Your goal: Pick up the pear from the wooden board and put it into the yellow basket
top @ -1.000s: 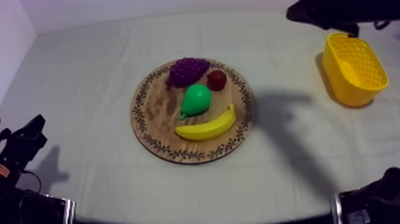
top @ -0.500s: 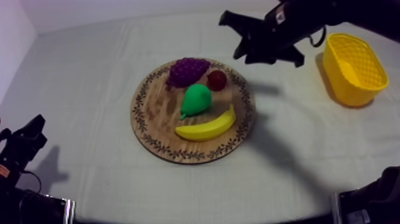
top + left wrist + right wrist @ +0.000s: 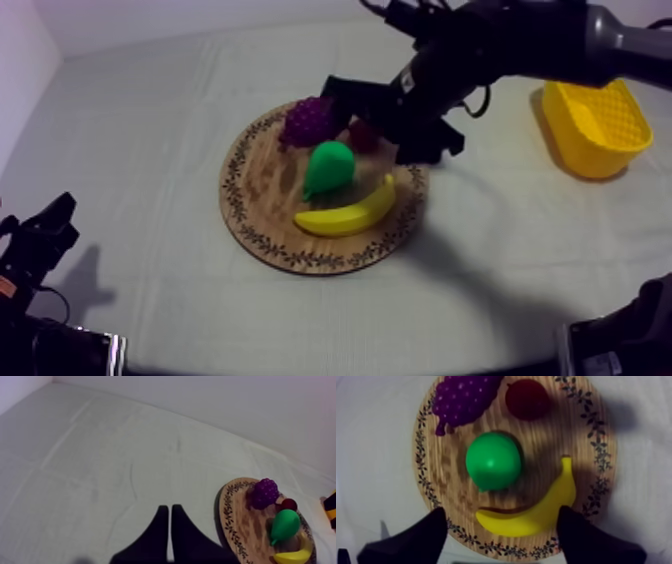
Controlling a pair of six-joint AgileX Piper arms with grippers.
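The green toy pear (image 3: pixel 493 461) lies at the middle of the round patterned wooden board (image 3: pixel 596 451), below and just ahead of the right gripper (image 3: pixel 501 518), whose fingers are wide apart. The left gripper (image 3: pixel 167 513), fingers pressed together, sits well off the board.

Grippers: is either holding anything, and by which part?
Nothing is held. Right gripper open over the pear on the board; left gripper shut on nothing.

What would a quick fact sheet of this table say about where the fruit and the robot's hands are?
Pear: green, mid wooden board, not held
Also on board: grapes, small red fruit, banana
Yellow basket: on the cloth, apart from the board, right arm's side
Right hand: open, above the board
Left hand: shut, off the board, holding nothing
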